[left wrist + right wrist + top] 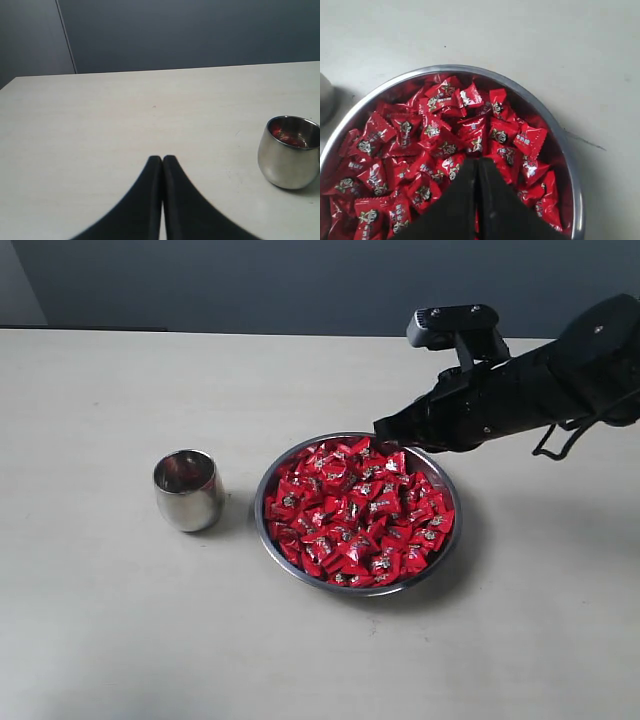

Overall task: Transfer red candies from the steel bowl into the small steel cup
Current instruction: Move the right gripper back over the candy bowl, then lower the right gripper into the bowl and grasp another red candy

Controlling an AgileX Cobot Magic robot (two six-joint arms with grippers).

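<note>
- Pale table (pixel 100 620) with a dark grey wall behind it carries all items.
- Steel bowl (pixel 258 502) sits mid-table, filled with a heap of red candies (pixel 355 510).
- Small steel cup (pixel 188 490) stands upright just beside the bowl, on its left in the exterior view, not touching.
- Right gripper (pixel 477 162) hangs over the bowl's far edge, fingers pressed together and empty. Contact with the candies cannot be told.
- Left gripper (pixel 162 159) is closed narrow and empty, over bare table on the cup side of the bowl.
</note>
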